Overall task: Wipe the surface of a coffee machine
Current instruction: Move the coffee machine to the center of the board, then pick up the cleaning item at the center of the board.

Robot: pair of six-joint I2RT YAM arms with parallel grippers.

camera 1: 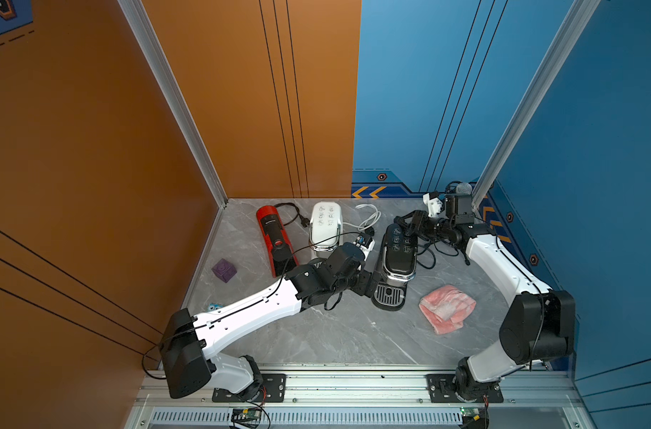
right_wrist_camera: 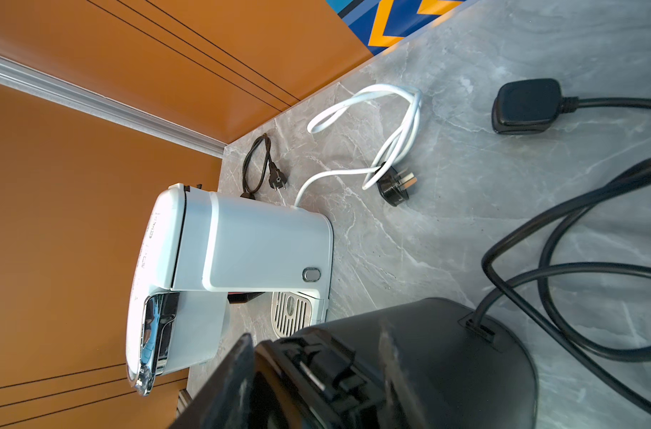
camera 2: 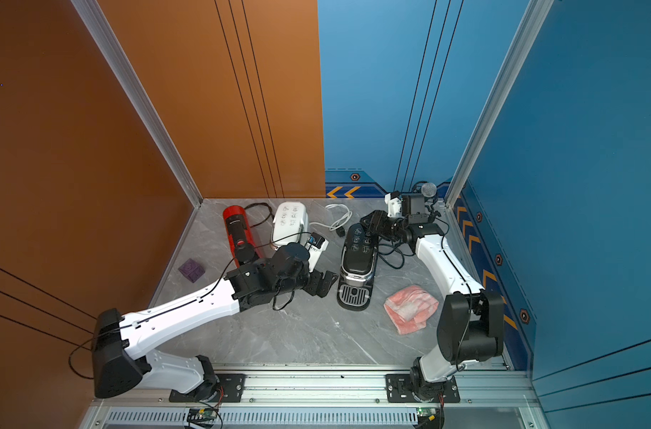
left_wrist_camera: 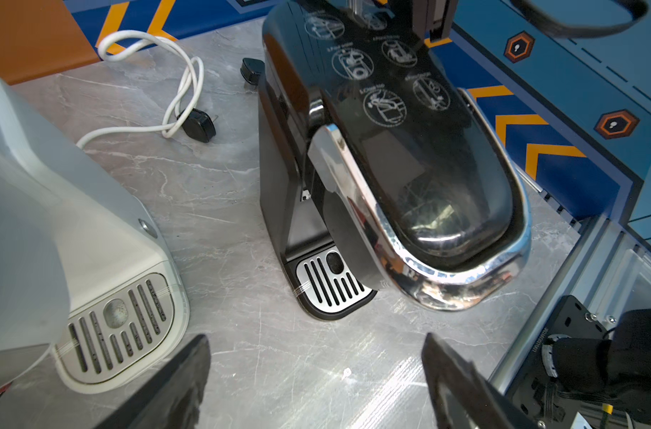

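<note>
A black coffee machine (camera 1: 398, 256) (camera 2: 357, 256) stands mid-table, its glossy icon-printed lid (left_wrist_camera: 409, 148) and chrome rim facing up. My right gripper (camera 1: 409, 223) (camera 2: 372, 223) reaches in from the back and is part open at the machine's rear top; in the right wrist view one finger (right_wrist_camera: 235, 371) lies against the black rear housing (right_wrist_camera: 428, 353). My left gripper (camera 1: 366, 284) (camera 2: 324, 282) (left_wrist_camera: 316, 345) hangs open and empty beside the machine's front left, over bare table. A crumpled pink cloth (camera 1: 446, 308) (camera 2: 409, 308) lies on the table to the machine's right, untouched.
A white coffee machine (camera 1: 326, 230) and a red one (camera 1: 275, 237) stand left of the black one. A white cord (camera 1: 368, 217) and black cables (camera 1: 431, 252) lie behind. A purple cube (camera 1: 223, 270) sits far left; a microphone (camera 1: 463, 188) stands at the back right corner.
</note>
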